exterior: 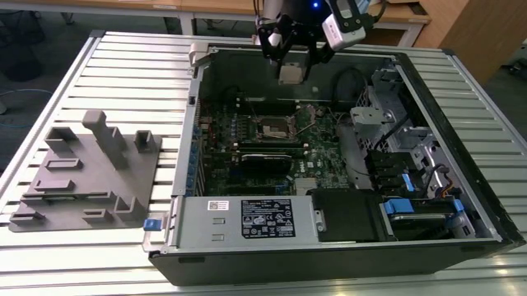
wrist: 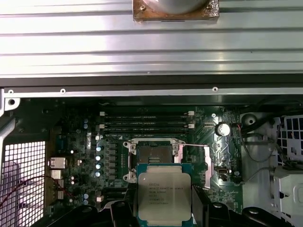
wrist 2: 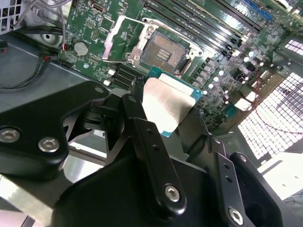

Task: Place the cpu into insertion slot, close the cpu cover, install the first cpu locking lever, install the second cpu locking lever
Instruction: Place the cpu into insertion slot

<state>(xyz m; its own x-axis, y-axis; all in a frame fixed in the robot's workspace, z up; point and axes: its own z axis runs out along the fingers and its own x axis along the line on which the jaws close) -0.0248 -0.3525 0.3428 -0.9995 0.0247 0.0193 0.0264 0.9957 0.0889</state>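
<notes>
The jaws pinch the cpu (wrist: 164, 196) flat by its edges, high over the open case. The insertion slot (wrist 2: 165, 54) lies uncovered below, with the cpu cover (wrist 2: 124, 40) swung aside.

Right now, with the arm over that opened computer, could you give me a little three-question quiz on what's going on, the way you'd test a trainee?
1. True or false: the cpu sits in the insertion slot.
2. What is the gripper shut on? A) a cable B) the cpu C) a memory stick
3. Fill in the blank: the cpu cover is flipped ___, leaving the socket bare.

Key:
1. False. The chip is held in the air above the slot.
2. B
3. Open
</notes>
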